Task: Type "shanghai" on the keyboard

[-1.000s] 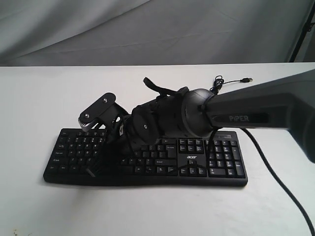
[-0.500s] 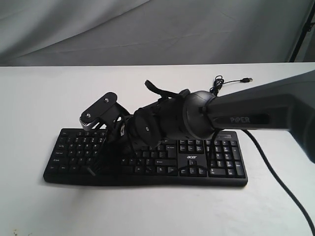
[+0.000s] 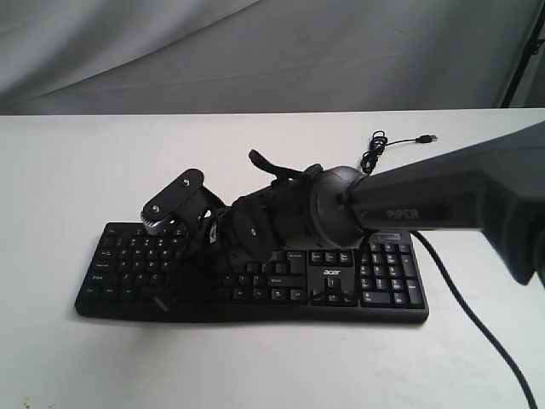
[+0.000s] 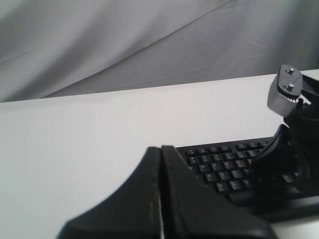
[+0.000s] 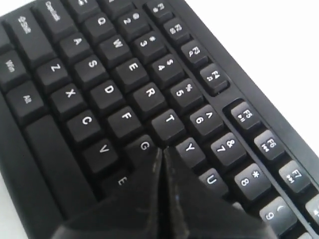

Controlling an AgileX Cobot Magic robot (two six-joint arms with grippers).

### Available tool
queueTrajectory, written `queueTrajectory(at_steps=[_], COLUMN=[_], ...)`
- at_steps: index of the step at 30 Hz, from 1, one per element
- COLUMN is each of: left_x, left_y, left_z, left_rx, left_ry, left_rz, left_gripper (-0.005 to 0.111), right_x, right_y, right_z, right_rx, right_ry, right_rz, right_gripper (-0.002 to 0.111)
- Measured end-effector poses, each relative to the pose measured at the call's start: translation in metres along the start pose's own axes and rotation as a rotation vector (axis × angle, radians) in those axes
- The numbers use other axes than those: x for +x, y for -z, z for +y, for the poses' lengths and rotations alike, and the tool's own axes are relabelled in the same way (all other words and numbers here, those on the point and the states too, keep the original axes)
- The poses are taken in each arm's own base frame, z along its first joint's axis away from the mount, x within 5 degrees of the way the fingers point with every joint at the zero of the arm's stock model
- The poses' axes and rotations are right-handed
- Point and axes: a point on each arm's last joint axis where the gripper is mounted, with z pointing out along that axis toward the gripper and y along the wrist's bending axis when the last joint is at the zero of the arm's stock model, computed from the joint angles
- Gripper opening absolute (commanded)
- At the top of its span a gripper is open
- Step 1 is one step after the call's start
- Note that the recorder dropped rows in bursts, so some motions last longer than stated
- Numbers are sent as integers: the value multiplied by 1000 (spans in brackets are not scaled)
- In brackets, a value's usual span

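The black keyboard [image 3: 385,281] lies on the white table, with "acer" printed by its arrow keys. My right arm reaches across it from the right. The right gripper [image 3: 168,292] is shut and points down at the left-middle letter keys. In the right wrist view its closed tip [image 5: 162,151] sits just over the keyboard [image 5: 114,74] between G, T and Y, and hides the key beneath it. My left gripper [image 4: 161,149] is shut with nothing in it, held off the keyboard's [image 4: 219,169] left end above the table. It does not show in the exterior view.
The thin USB cable [image 3: 398,141] coils on the table behind the keyboard. A thicker black cable [image 3: 477,319] trails off past the keyboard's right end. The right arm's camera mount [image 4: 286,92] rises above the keys. A grey cloth backdrop [image 3: 255,51] hangs behind the table.
The right arm has sunk a little and shifted slightly left, bringing its closed tip closer to the keys. The keyboard has not moved.
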Motion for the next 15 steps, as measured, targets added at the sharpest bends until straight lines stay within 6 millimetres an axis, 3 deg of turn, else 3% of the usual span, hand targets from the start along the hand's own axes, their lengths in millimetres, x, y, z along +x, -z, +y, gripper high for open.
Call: queueTrajectory(at_steps=[11, 15], left_x=[0, 0], left_y=[0, 0], left_z=[0, 0], left_rx=[0, 0], left_ry=[0, 0], left_rz=[0, 0], left_gripper=[0, 0], right_x=[-10, -23], right_y=[14, 15], right_z=[0, 5], right_rx=[-3, -16], right_ry=[2, 10], right_rz=[-24, -43], right_gripper=[0, 0])
